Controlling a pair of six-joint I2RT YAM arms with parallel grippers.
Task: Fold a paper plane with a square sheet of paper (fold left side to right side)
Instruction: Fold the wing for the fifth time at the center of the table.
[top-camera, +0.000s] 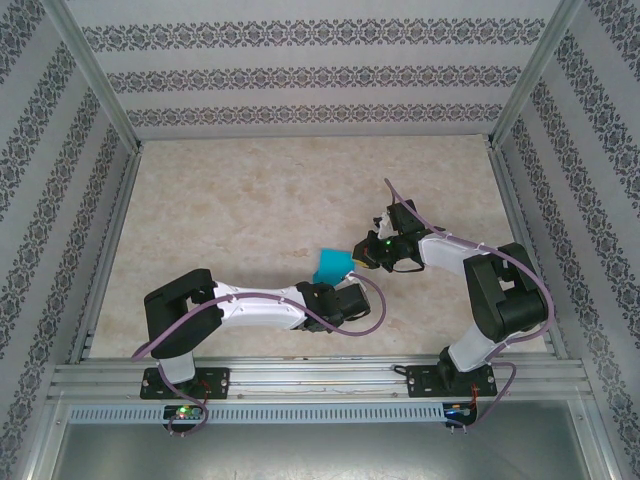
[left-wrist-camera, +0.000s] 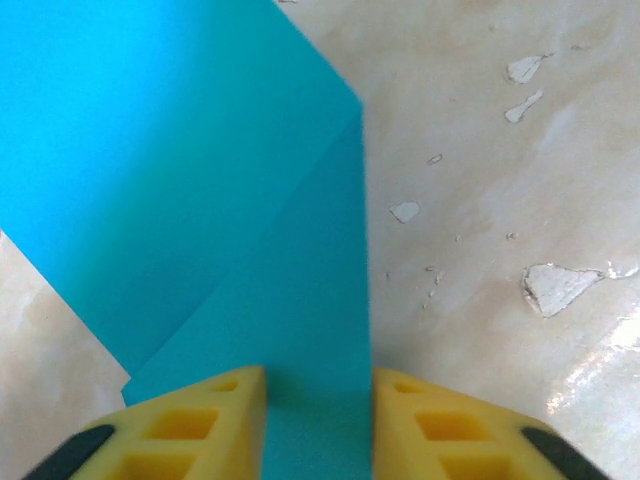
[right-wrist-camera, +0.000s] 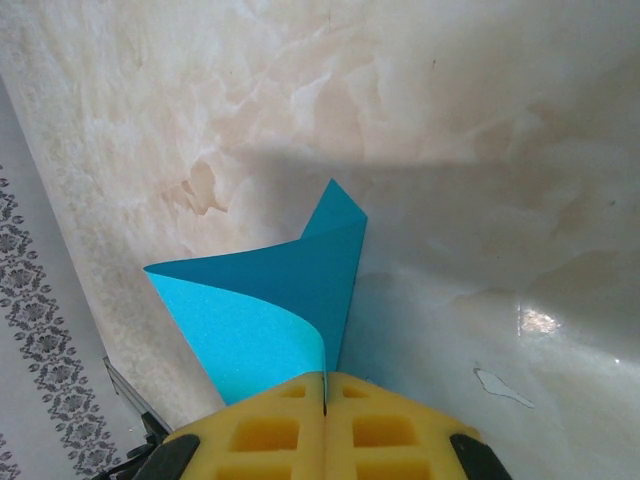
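The square sheet of paper (top-camera: 330, 264) is teal-blue and lifted off the table between both arms, curled over, a bent sheet rather than a paper plane. My right gripper (right-wrist-camera: 326, 378) is shut on one corner of the sheet (right-wrist-camera: 270, 300), which curves up and away to the left of its yellow fingers. My left gripper (left-wrist-camera: 319, 385) reaches in from the near side (top-camera: 340, 285). Its yellow fingers (left-wrist-camera: 210, 420) stand apart, and the sheet (left-wrist-camera: 200, 180) fills the gap between them, its straight right edge running along the right finger. Whether the pads touch the paper I cannot tell.
The beige marbled table top (top-camera: 250, 200) has chipped white patches (left-wrist-camera: 560, 285) to the right of the left gripper. Patterned walls and a metal frame (top-camera: 100, 90) close in the work area. Both arm bases stand on the front rail (top-camera: 320, 375).
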